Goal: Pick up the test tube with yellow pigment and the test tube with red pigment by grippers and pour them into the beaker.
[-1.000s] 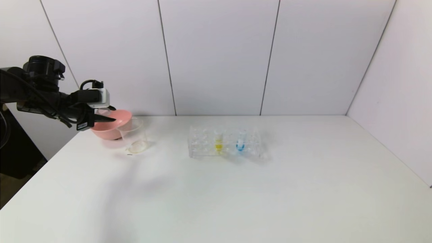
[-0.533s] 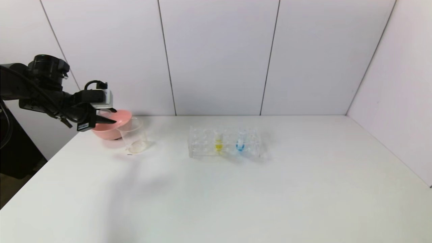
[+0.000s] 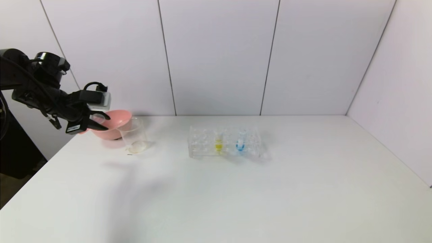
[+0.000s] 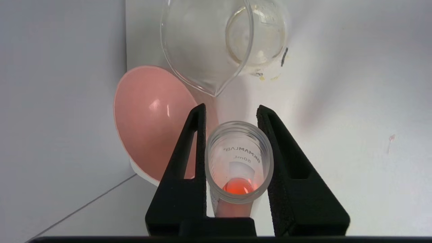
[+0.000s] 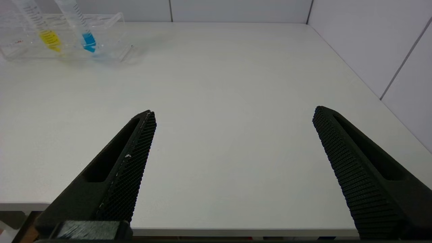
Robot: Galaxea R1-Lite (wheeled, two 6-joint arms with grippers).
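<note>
Left gripper pinches the red tube at the far left of the table.
It hangs over the table's left edge, beside the pink bowl and near the clear beaker. The yellow tube stands in the clear rack mid-table, beside a blue tube. The right gripper hangs spread wide at the near right edge.

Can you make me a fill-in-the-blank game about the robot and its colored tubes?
1. The left gripper holds a tube with ____ liquid.
2. The rack holds a yellow tube and a ____ one.
3. The beaker stands beside a ____ bowl.
4. The right gripper has its jaws ____.

Missing words: red; blue; pink; open
</note>
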